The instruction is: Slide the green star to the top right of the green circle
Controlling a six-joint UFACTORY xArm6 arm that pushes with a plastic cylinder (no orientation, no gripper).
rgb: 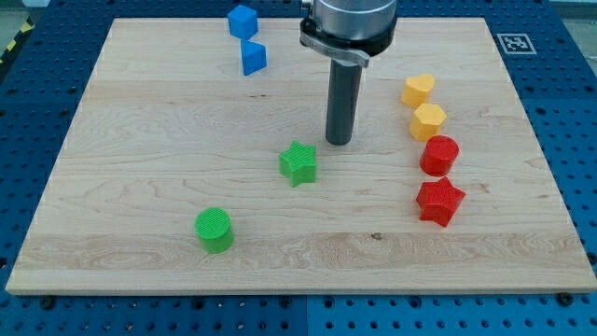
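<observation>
The green star lies near the middle of the wooden board. The green circle sits at the lower left of it, well apart. My tip rests on the board just to the upper right of the green star, with a small gap between them.
Two blue blocks sit at the view's top. At the right stand a yellow heart-like block, a yellow hexagon, a red circle and a red star. The board's edge runs along the bottom.
</observation>
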